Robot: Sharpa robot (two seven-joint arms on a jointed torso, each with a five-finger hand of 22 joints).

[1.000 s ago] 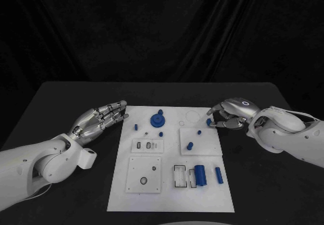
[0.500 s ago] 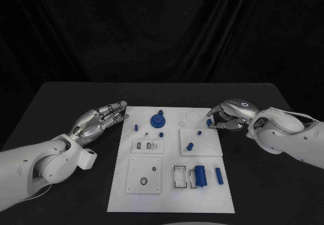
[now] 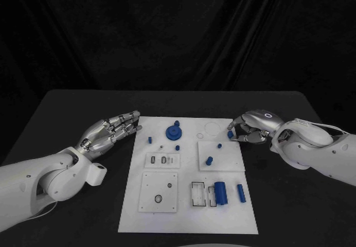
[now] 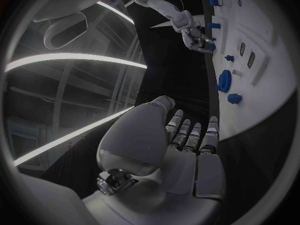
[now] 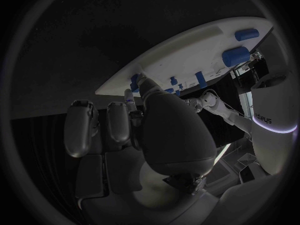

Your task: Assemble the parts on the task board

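- The board (image 3: pixel 189 216) is a flat white plate, matte, lying lengthwise in the middle of the black table (image 3: pixel 67 103); smaller square white plates sit raised on it.
- The right hand (image 3: pixel 251 128), silver and glossy over the knuckles, hangs at the board's far right edge with its fingers curled in. A small blue piece (image 3: pixel 230 135) sits at its fingertips; it looks pinched there, and in the right wrist view a blue bit (image 5: pixel 134 81) shows just by the fingertips at the board's rim.
- The left hand (image 3: pixel 111 131) hovers above the table just beside the board's far left corner, fingers straight, close together, holding nothing; its fingertips reach about to the board's edge.
- In the left wrist view the same hand (image 4: pixel 187 140) shows a smooth metal palm and segmented fingers pointing at the board.
- A round blue gear (image 3: pixel 174 132) with a knob on top stands in the board's far middle part.
- A short blue peg (image 3: pixel 148 139) lies left of the gear, and a tiny blue stud and a tiny silver piece lie just nearer.
- A blue peg (image 3: pixel 208 160) rests on the square plate at right of centre, with a smaller blue stud (image 3: pixel 219 145) beyond it.
- A thick blue cylinder (image 3: pixel 220 192) lies near the board's right near part, beside a slim blue rod (image 3: pixel 240 191) and two dark-outlined oblong slots.
- The near left square plate (image 3: pixel 159 191) carries a dark ring and a small oval hole.
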